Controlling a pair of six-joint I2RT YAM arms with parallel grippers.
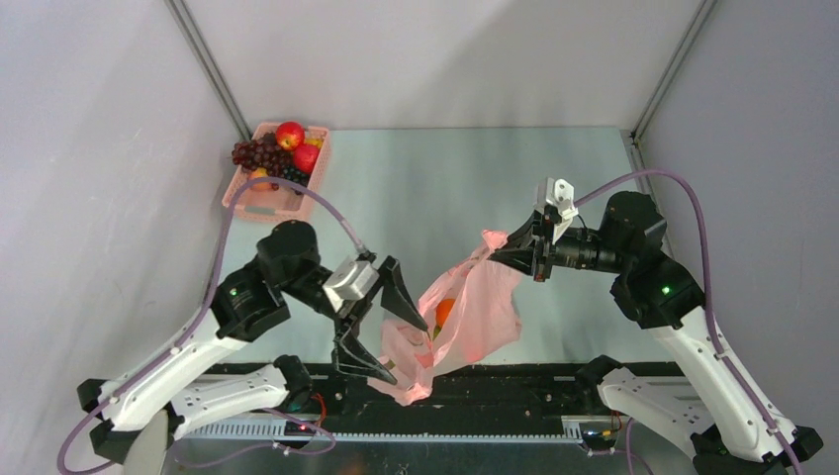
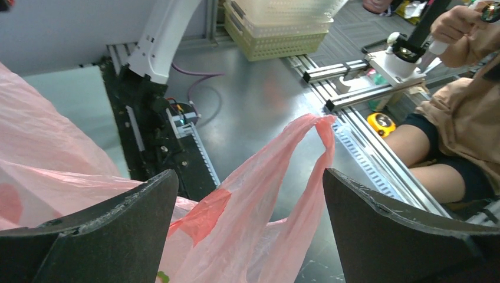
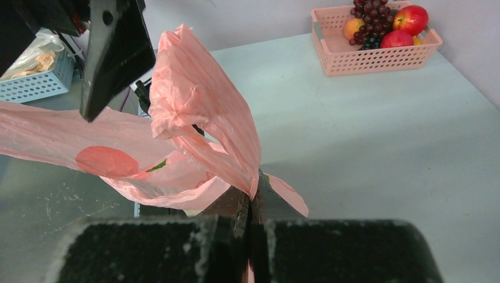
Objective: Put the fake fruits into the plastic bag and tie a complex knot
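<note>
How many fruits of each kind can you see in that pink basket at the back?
Red apples: 2
Grape bunches: 2
Orange fruit: 1
Yellow fruit, mostly hidden: 1
Total: 6

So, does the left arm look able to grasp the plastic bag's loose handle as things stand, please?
Probably yes: the left end effector is open, and the loose handle rises between its fingers with nothing in the way.
</note>
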